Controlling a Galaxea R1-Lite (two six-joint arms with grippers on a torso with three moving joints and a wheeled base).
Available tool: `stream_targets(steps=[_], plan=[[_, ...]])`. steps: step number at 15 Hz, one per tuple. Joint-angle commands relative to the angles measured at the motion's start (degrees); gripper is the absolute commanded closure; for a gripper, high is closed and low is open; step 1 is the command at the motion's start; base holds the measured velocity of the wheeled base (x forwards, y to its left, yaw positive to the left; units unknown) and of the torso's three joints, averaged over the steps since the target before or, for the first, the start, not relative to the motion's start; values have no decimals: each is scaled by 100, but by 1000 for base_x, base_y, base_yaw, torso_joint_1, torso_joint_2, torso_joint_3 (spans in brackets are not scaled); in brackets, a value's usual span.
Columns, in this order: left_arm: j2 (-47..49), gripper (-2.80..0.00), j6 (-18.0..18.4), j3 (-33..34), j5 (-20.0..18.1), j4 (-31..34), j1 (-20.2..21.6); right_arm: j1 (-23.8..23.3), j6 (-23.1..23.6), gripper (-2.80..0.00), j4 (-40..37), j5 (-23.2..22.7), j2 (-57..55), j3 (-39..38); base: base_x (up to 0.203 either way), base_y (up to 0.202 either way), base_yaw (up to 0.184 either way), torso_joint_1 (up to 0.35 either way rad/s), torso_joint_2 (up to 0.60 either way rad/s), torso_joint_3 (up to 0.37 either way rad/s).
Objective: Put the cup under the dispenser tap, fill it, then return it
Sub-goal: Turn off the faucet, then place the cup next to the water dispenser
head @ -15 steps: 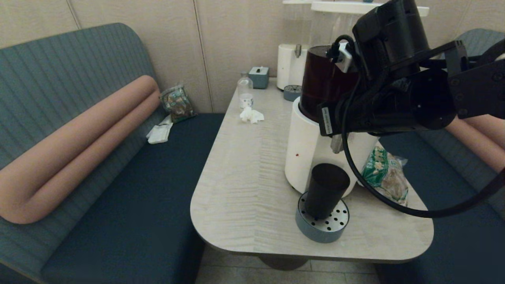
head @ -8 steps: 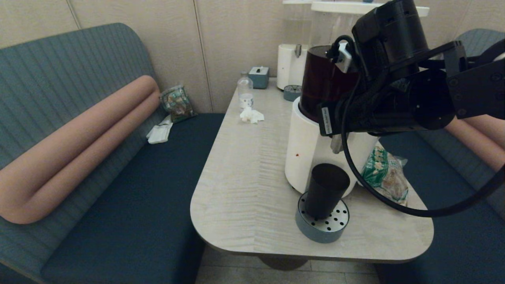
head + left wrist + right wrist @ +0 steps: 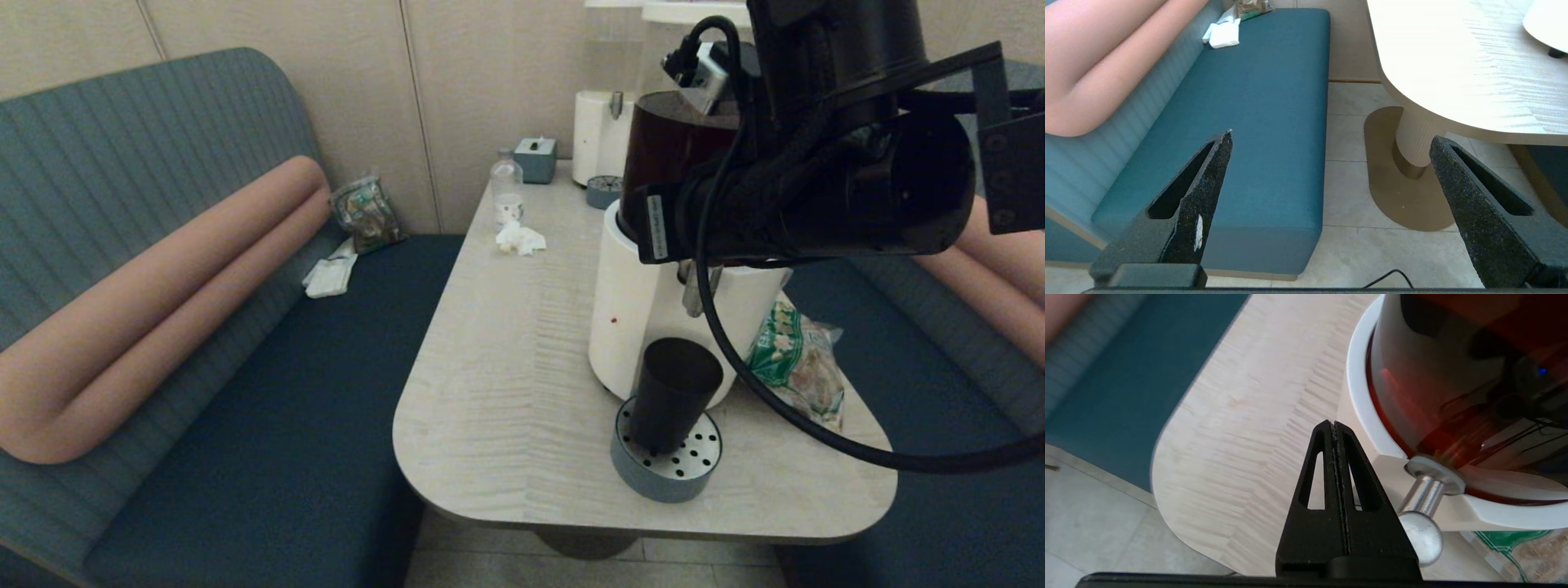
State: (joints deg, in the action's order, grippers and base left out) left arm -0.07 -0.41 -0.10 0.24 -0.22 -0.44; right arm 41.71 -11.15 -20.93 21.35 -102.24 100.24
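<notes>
1. The cup stands upright on the perforated drip tray near the counter's front edge, below the dispenser tap.
2. The right gripper, fingers pressed together and empty, hangs just beside the tap.
3. The left gripper, fingers spread wide and empty, is parked off the counter above the floor.

The table is showing a pale wood-grain top with a matt finish. The cup is looking like dark, smooth plastic, standing on a drip tray with a perforated metal plate. The dispenser is presenting a smooth white plastic base and a glossy clear tank; its lever is gleaming as brushed metal. The right gripper is showing matt black, grainy plastic. The bench seat is looking like woven cloth.
</notes>
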Motion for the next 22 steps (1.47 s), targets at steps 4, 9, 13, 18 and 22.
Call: stream_targets(steps=[4, 9, 13, 18, 22], plan=[[7, -280, -3, 1, 2, -4, 0, 231, -6, 0, 177, -91, 432, -46, 0, 0, 0, 0, 0, 0], [7, -280, -11, 1, 2, -4, 0, 606, 10, 0, 170, -85, 1433, -169, 0, 0, 0, 0, 0, 0], [7, -280, -2, 1, 2, -4, 0, 503, 129, 0, 17, 92, 2813, -223, 0, 0, 0, 0, 0, 0], [7, -280, -2, 1, 2, -4, 0, -921, 535, 0, -595, 537, 4675, -338, 0, 0, 0, 0, 0, 0], [7, -280, -2, 1, 2, -4, 0, -2317, 1058, 0, -745, 525, 7003, -1691, 0, 0, 0, 0, 0, 0]])
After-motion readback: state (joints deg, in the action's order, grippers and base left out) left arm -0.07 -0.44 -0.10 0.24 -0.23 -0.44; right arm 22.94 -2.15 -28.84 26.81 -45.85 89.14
